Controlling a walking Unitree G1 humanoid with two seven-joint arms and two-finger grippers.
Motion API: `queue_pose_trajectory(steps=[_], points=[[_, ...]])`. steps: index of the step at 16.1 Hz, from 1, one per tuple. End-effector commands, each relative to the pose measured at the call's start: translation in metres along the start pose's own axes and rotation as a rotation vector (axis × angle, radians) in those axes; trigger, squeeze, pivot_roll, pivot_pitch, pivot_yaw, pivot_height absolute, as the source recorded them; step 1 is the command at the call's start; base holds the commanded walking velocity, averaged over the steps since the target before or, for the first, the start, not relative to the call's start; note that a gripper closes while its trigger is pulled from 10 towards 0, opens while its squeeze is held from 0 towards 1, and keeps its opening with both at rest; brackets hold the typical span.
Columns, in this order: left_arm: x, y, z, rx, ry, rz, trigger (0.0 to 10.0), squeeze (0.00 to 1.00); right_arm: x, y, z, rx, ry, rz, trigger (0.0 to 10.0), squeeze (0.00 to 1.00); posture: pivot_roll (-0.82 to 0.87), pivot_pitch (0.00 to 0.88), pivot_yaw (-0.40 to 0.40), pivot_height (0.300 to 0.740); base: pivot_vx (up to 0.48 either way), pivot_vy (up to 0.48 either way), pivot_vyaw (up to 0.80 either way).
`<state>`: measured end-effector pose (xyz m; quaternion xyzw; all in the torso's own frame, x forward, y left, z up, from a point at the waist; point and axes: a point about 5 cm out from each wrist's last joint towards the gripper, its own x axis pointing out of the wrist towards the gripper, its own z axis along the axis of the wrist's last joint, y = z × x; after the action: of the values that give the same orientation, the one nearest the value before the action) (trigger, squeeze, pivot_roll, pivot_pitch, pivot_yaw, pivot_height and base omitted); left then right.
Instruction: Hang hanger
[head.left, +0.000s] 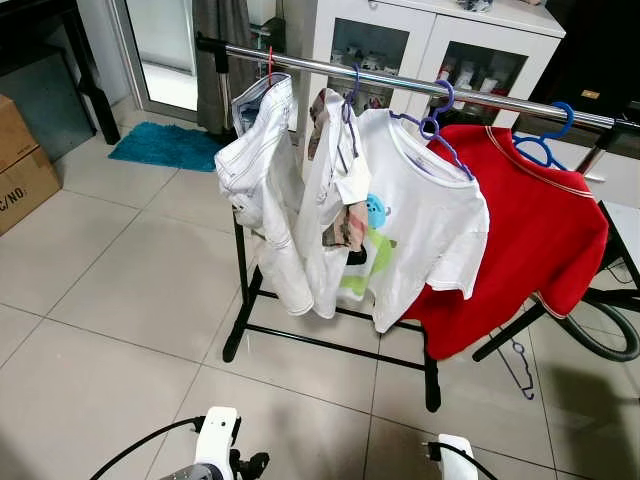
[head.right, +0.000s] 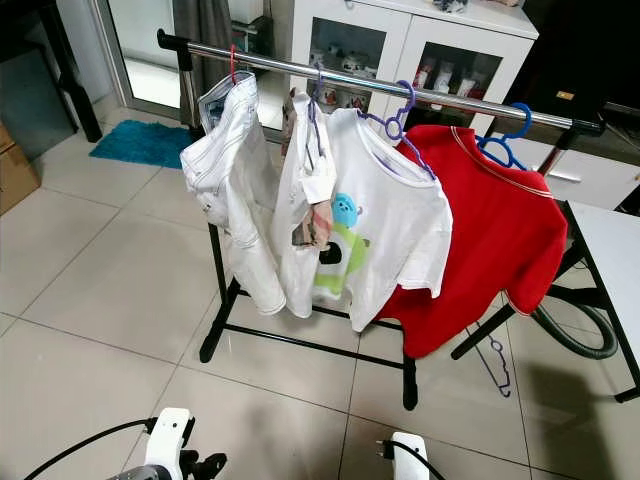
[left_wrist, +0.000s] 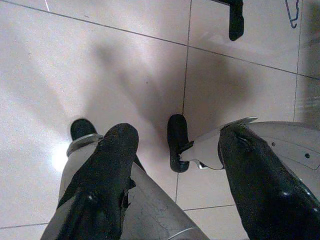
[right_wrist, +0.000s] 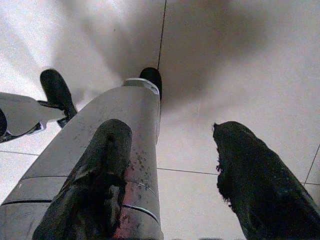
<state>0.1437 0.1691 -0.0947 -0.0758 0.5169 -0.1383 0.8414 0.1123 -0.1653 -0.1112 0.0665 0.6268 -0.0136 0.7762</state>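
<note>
Ahead, clothes hang on the rail (head.left: 400, 82); a hanger (head.left: 517, 368) lies at four o'clock; both the left gripper (left_wrist: 172, 165) and right gripper (right_wrist: 170, 165) gape empty.

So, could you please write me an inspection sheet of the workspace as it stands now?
Surface: pale tiled floor.
Job's things: clothes rail carrying white trousers, a white printed T-shirt and a red top on hangers; a loose empty hanger lies on the floor near the rail's foot.
Clutter: vacuum hose curled on the floor beside the rail.
Grippers: left gripper and right gripper both open, pointing down at the floor, holding nothing.
Cables: black cable at the robot's left arm.
Surroundings: teal mat, cardboard boxes, white cabinet.
</note>
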Motion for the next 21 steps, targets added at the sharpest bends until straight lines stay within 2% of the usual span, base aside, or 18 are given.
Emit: queue_pose_trajectory(steps=[1,18,19,21], points=[[0.005,0.016,0.029,0.246,0.116,0.252,10.0,0.00,-0.004,-0.029,0.015,0.028,-0.158,-0.134,10.0,0.00,-0.06,0.000,0.057,0.740,0.000,0.000,0.00],[0.005,0.016,0.027,0.255,0.128,0.246,10.0,0.00,-0.004,-0.028,0.014,0.022,-0.152,-0.135,10.0,0.00,-0.06,0.000,0.060,0.740,0.000,0.000,0.00],[0.007,0.010,0.024,0.221,0.118,0.248,10.0,0.00,-0.005,-0.030,0.021,-0.020,-0.173,-0.144,10.0,0.00,-0.06,0.000,-0.019,0.740,0.000,0.000,0.00],[0.009,0.006,0.023,0.210,0.113,0.248,10.0,0.00,-0.005,-0.031,0.024,-0.037,-0.179,-0.143,10.0,0.00,-0.06,0.000,-0.017,0.740,0.000,0.000,0.00]])
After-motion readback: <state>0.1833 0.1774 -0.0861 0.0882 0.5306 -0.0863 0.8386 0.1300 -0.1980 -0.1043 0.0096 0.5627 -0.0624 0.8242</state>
